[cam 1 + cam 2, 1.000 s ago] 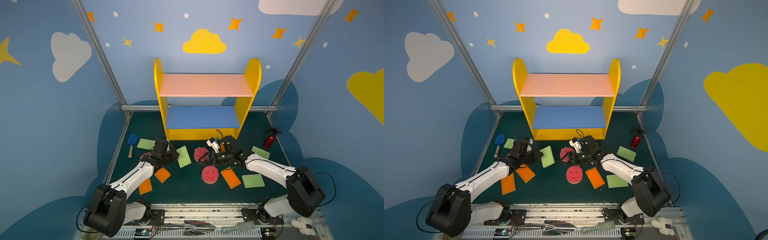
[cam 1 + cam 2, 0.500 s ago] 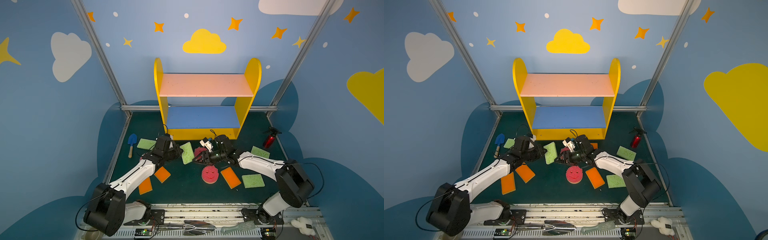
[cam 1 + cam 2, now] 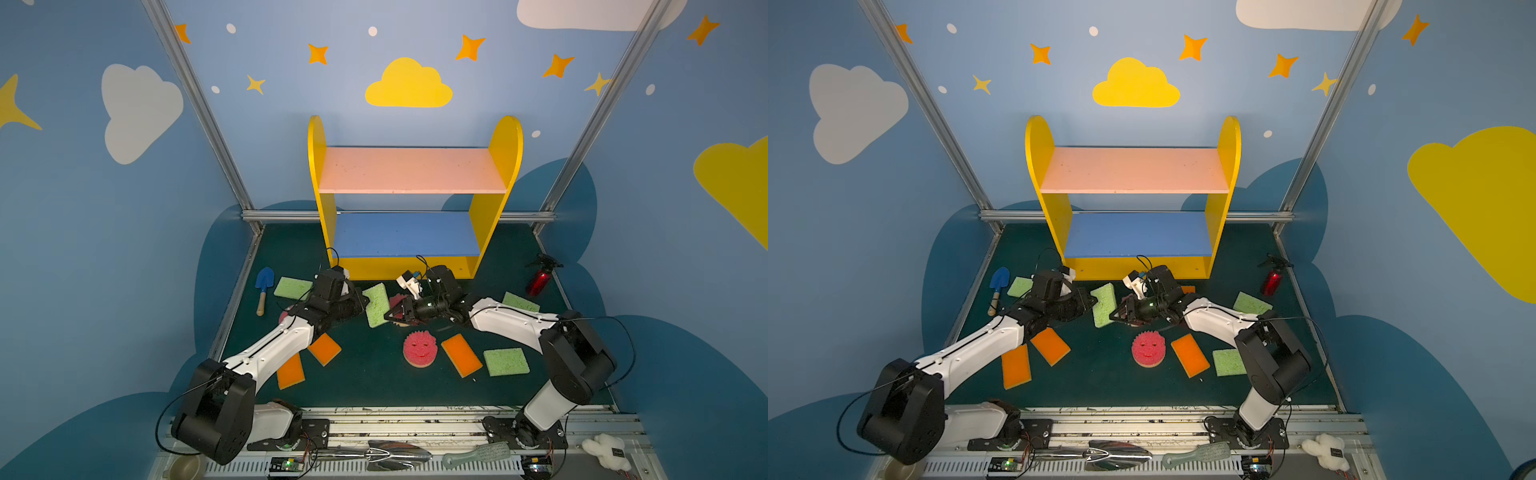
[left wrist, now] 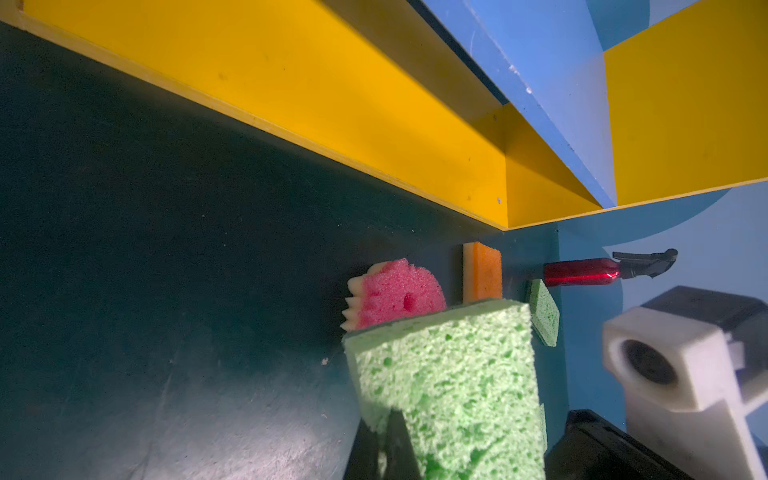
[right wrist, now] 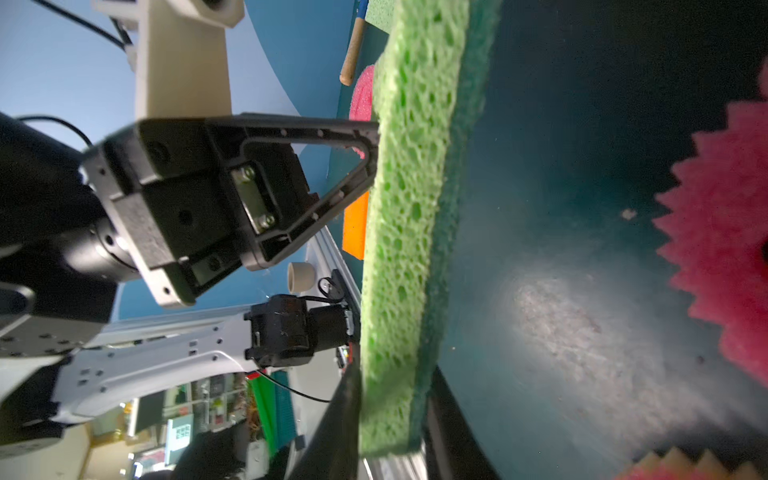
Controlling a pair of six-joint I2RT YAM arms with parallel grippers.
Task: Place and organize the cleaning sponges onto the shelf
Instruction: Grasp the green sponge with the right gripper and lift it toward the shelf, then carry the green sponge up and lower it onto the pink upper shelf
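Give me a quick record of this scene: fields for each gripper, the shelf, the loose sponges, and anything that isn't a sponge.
left gripper: shut on a green sponge
right gripper: closing on the same sponge, from the opposite side
shelf: pink and blue boards bare
loose sponges: lying on the mat, including a smiley sponge
non-sponges: trowel, spray bottle
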